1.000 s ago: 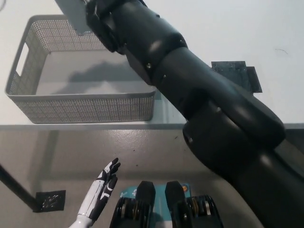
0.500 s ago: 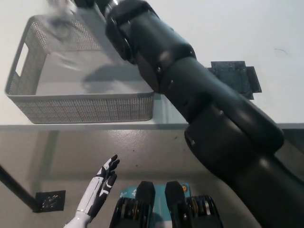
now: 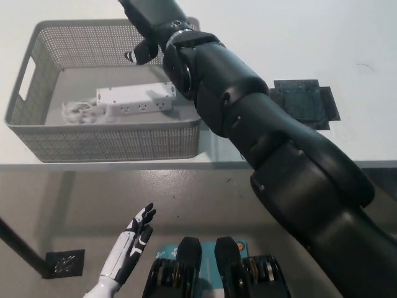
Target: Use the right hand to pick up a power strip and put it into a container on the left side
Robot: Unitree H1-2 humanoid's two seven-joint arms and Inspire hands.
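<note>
Power strip (image 3: 133,99) lies flat in basket (image 3: 111,141). Right hand (image 3: 144,51) empty, fingers apart above it; left hand (image 3: 131,243) open, resting near. Risk: arm clips basket rim on withdrawal.

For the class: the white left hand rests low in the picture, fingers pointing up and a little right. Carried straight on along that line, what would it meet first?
Likely the table's front edge, just in front of the basket's right part; height from above is unclear, so the left hand might pass beneath.

A bulky glossy black right arm (image 3: 260,124) with small screws; a slim white left hand (image 3: 127,251) with black fingers.
</note>
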